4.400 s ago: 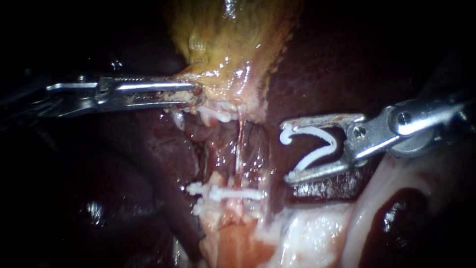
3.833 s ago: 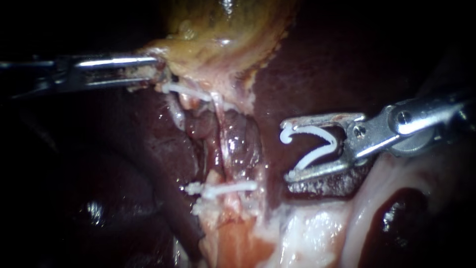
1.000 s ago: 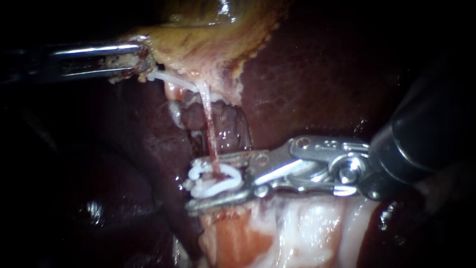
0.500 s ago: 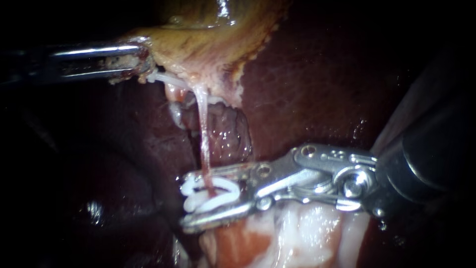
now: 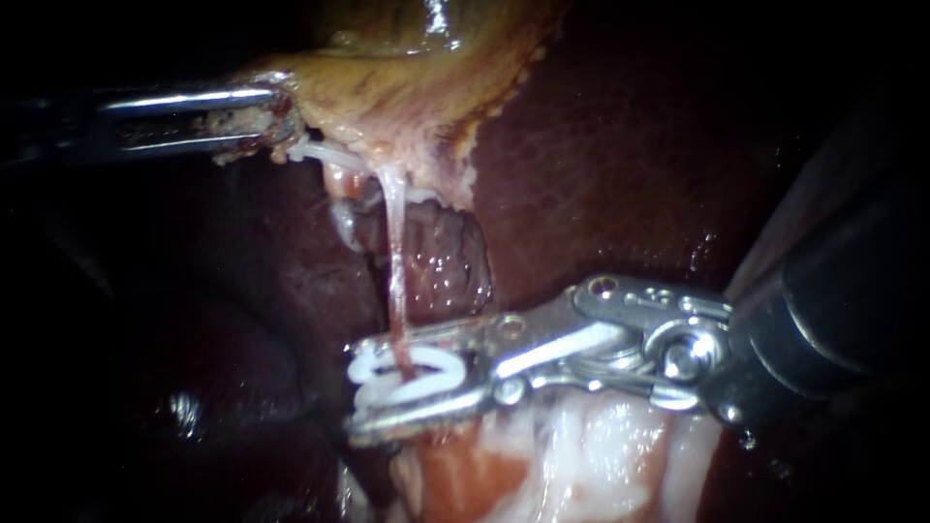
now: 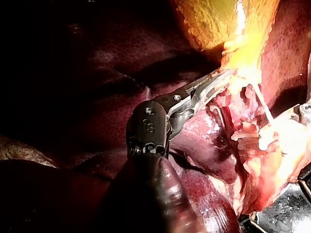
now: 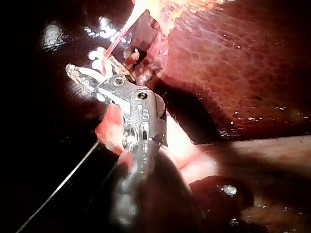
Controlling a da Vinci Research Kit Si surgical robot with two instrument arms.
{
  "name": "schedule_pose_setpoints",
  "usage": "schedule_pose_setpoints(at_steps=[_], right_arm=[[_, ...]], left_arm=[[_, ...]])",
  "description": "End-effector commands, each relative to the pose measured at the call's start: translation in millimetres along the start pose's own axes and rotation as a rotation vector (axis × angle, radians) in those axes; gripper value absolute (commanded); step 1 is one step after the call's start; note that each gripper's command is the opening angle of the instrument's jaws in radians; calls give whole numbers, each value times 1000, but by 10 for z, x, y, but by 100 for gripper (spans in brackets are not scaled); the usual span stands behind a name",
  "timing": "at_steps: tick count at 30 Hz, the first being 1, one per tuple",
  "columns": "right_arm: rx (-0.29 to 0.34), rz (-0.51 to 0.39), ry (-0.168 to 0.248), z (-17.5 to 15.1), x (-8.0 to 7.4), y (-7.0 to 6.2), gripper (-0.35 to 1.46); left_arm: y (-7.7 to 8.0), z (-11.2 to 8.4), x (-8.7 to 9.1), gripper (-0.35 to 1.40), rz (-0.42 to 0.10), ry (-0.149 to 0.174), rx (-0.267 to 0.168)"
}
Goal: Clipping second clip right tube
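Dark liver (image 5: pixel 601 165) is filling the background. Your right instrument (image 5: pixel 360 392) is clamping its jaws on the clip (image 5: pixel 417 373) around that thin, probably tear-prone tube (image 5: pixel 395 252). Your left instrument (image 5: pixel 286 121) is gripping gallbladder (image 5: pixel 407 87) upper left.

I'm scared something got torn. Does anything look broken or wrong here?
Nothing stands out. The thin tube runs unbroken and taut from the gallbladder into the white clip between the jaws of the right instrument. The left instrument grips the gallbladder's edge.
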Motion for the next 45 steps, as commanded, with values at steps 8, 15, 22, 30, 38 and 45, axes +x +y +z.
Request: schedule_pose_setpoints(at_steps=[8, 15, 22, 30, 38, 45], right_arm=[[1, 5, -1, -1, 0, 0, 27], [9, 9, -5, -2, -1, -1, 14], [33, 2, -20, -2, -1, -1, -14], [36, 1, -22, -5, -2, -2, -35], [24, 56, -53, -11, -4, -7, -35], [24, 55, -53, -11, -5, -6, -35]], left_arm=[[0, 0, 0, -35, 0, 0, 0], [-1, 0, 0, -35, 0, 0, 0], [-1, 0, 0, -35, 0, 0, 0], [-1, 0, 0, -35, 0, 0, 0], [-2, 1, 0, -35, 0, 0, 0], [-2, 1, 0, -35, 0, 0, 0]])
